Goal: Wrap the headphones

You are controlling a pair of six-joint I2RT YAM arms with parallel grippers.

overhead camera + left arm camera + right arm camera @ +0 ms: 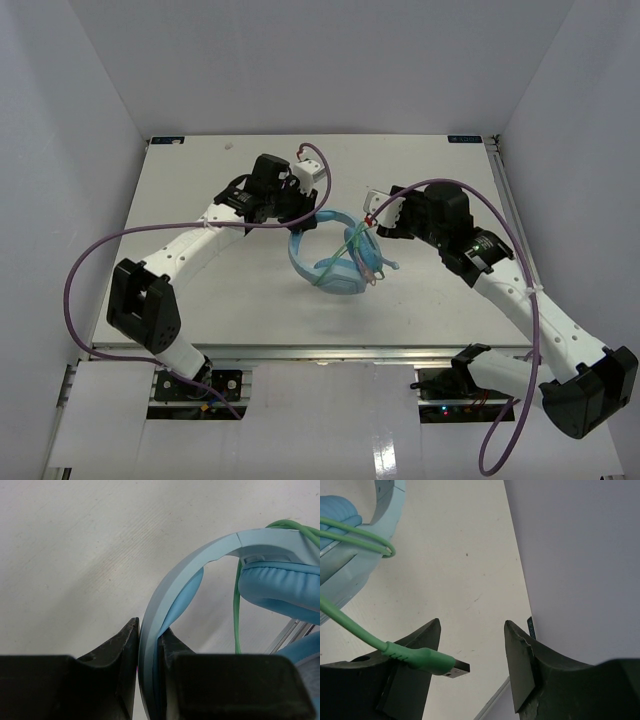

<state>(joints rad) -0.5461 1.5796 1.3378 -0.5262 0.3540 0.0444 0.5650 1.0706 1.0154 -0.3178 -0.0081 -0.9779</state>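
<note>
The light blue headphones (335, 265) are held up over the middle of the table, ear cups low, the headband arching up to the left. My left gripper (303, 212) (149, 625) is shut on the headband (190, 575), one finger on each face. The pale green cable (357, 245) (238, 610) loops around the ear cup (280, 582). My right gripper (375, 222) (472, 622) is open just right of the headphones (350, 565). The cable's USB plug (447, 667) pokes into the gap, resting against the left finger (427, 635), clear of the other finger.
White walls (580, 555) enclose the table (220, 290) on three sides; the right gripper is well away from the right wall. Thick purple arm cables (90, 260) arc over both sides. A metal rail (320, 352) runs along the near edge.
</note>
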